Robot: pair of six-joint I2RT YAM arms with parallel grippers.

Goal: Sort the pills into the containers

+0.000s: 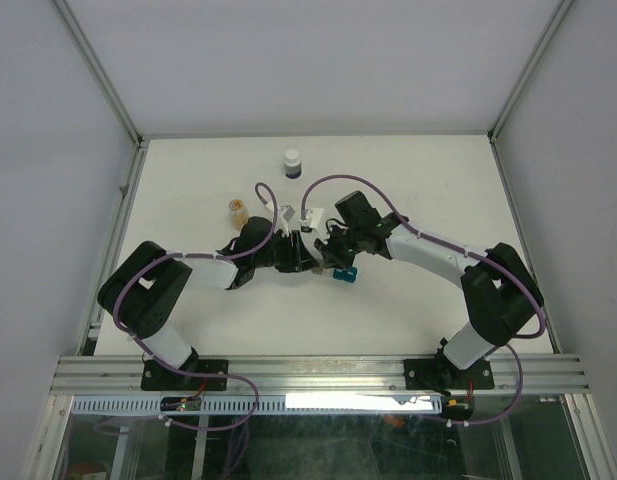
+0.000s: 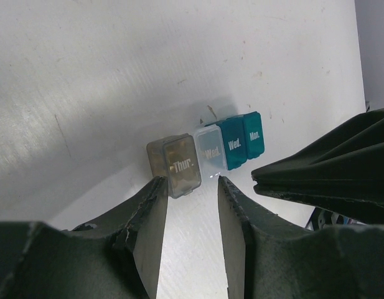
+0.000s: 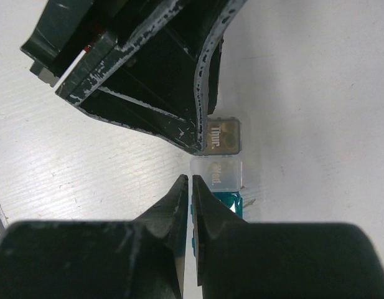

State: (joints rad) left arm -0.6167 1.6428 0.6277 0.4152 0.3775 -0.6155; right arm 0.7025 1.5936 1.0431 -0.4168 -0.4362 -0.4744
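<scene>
The grey-brown container (image 2: 175,165) marked "Thur." stands beside the teal-blue container (image 2: 241,141), with a closed clear "Wed." box between them. My left gripper (image 2: 190,187) is open a finger's width with nothing between its fingers, its left fingertip just short of the grey-brown box. My right gripper (image 3: 190,180) is shut, its tips next to the clear box (image 3: 218,174) and above the teal cells (image 3: 234,202). From above, both grippers meet at mid-table by the teal container (image 1: 344,275). The pills show as an orange-tan mass in a small vial (image 1: 236,210) behind the left arm.
A dark bottle with a white cap (image 1: 292,163) stands at the back of the white table (image 1: 188,180). The right gripper's fingers (image 2: 322,168) sit close to the right of my left fingers. White walls enclose the table on three sides.
</scene>
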